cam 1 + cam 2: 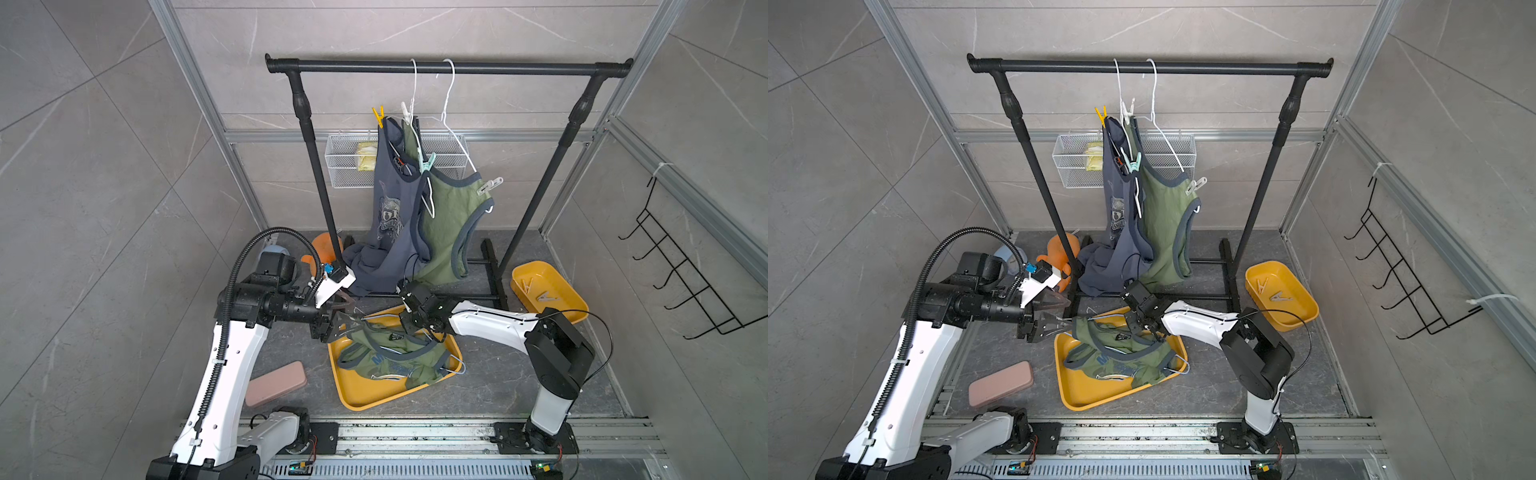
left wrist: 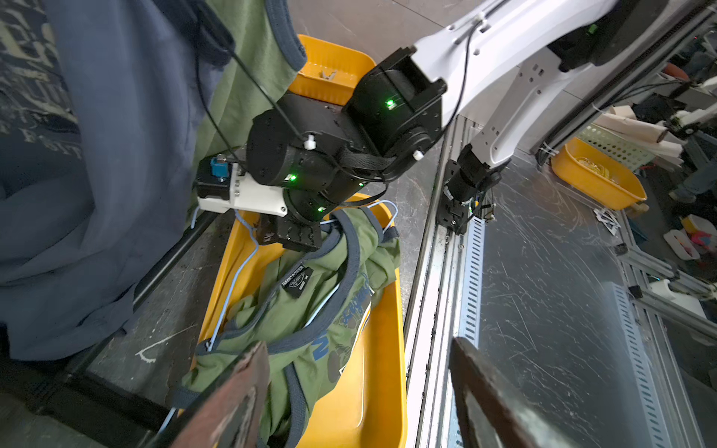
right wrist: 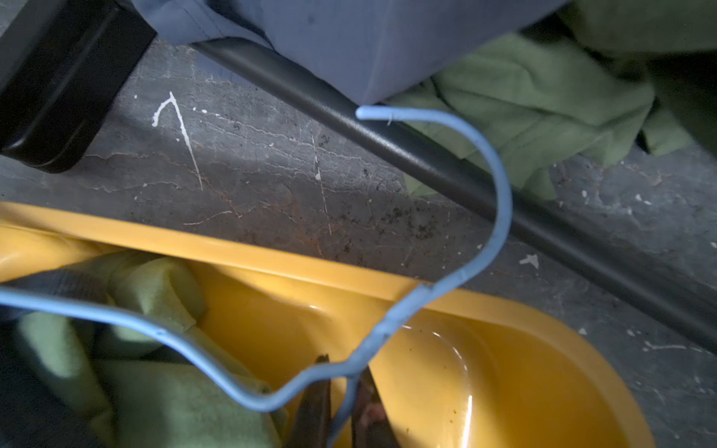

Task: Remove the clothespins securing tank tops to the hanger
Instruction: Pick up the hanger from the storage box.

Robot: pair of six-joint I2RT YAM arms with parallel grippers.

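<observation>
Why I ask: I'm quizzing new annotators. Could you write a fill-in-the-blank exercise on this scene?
1. The right claw is shut on the blue wire ____.
2. The crumpled olive tank top lies in the large yellow ____.
3. The small yellow bin holds ____ loose clothespins.
4. The clothespin atop the hanging slate blue tank top is coloured ____.
Missing words: hanger; tray; two; yellow.

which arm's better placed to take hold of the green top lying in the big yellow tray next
Left. The left gripper is open, its fingers well above the green top in the yellow tray. The right gripper is shut on the blue hanger, so it is likely busy.
</observation>
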